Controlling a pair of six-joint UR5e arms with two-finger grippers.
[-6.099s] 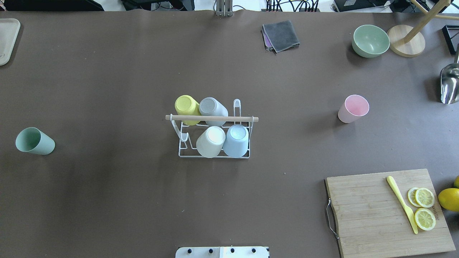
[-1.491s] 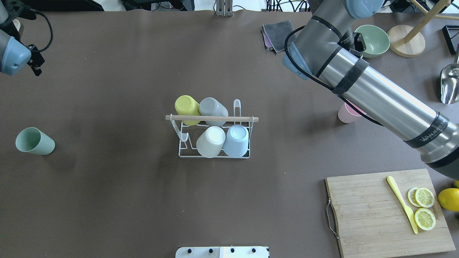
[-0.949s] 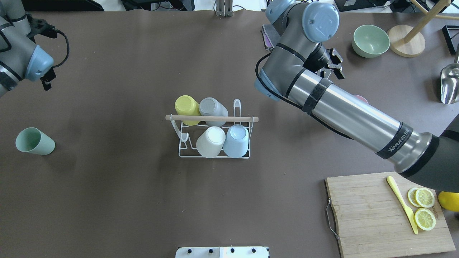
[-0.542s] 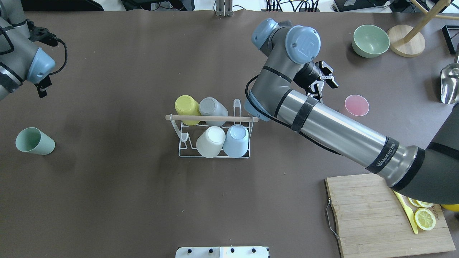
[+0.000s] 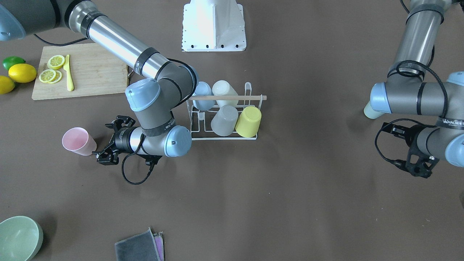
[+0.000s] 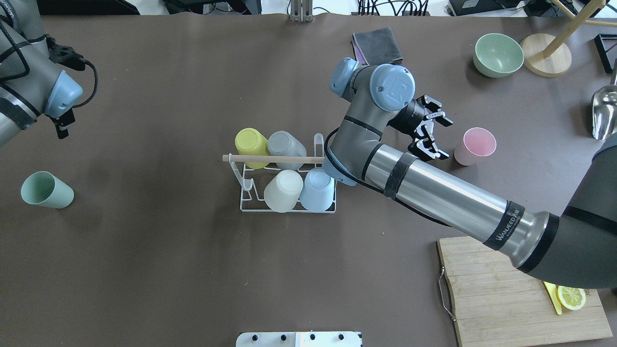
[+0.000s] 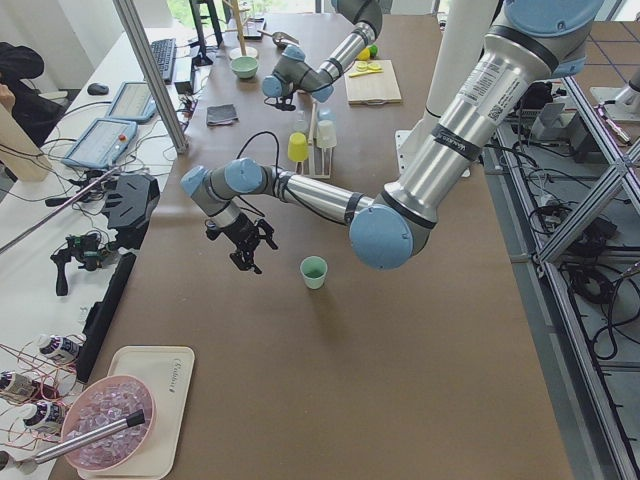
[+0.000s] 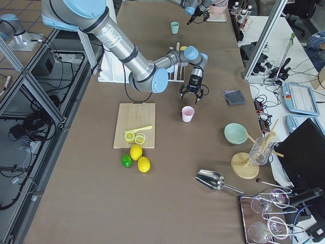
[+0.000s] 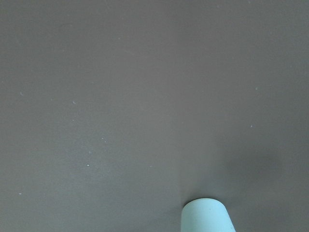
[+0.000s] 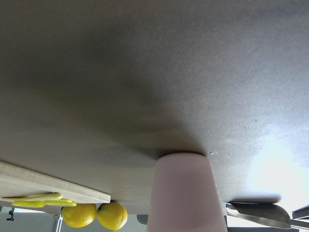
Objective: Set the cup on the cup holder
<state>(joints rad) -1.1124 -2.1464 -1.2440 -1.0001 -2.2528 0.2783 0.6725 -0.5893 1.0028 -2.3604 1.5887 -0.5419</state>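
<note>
The cup holder [image 6: 284,158], a white wire rack with a wooden rod on top, stands mid-table with four upturned cups on its prongs. A pink cup [image 6: 475,146] stands upright to its right. My right gripper [image 6: 434,132] hangs open just left of that cup, not touching it; the right wrist view shows the pink cup [image 10: 183,193] close ahead. A green cup [image 6: 46,189] stands at the far left. My left gripper [image 5: 402,150] hovers open beyond the green cup [image 9: 207,217], with nothing in it.
At the near right lies a cutting board [image 6: 487,299] with lemon slices and a yellow knife. At the back right sit a green bowl [image 6: 498,54], a grey cloth [image 6: 377,46], a wooden stand and a metal scoop [image 6: 605,113].
Both arms have come into view. The right arm swung in from the right and brought its open gripper down beside the pink cup. The left arm edged in at the far left.
</note>
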